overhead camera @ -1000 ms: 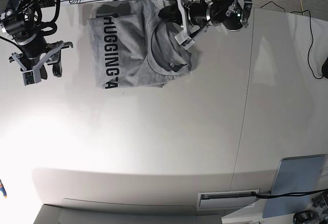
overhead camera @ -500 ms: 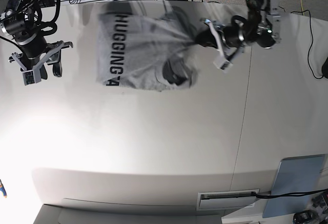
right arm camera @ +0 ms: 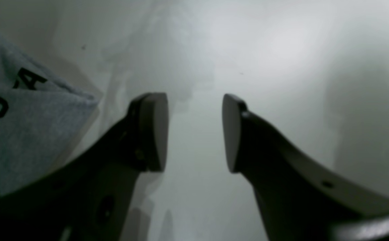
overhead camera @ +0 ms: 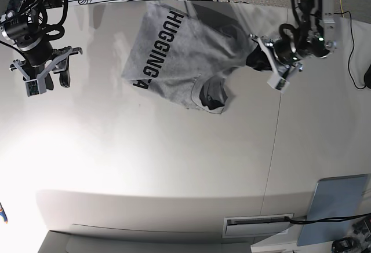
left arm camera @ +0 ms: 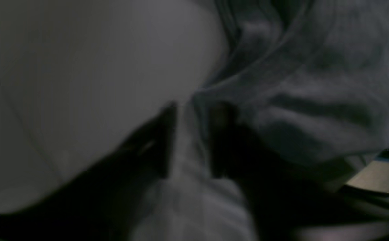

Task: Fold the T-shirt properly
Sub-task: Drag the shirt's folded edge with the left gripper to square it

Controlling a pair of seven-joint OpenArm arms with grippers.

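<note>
Shirt dragged toward three o'clock since your last look.
Your right gripper (overhead camera: 42, 73) stays parked at nine o'clock, jaws spread and empty; beyond it the T-shirt (overhead camera: 185, 56) now lies skewed at twelve, and your left gripper (overhead camera: 268, 62) has cloth between its blurred jaws; whether it pinches, you cannot tell.
</note>
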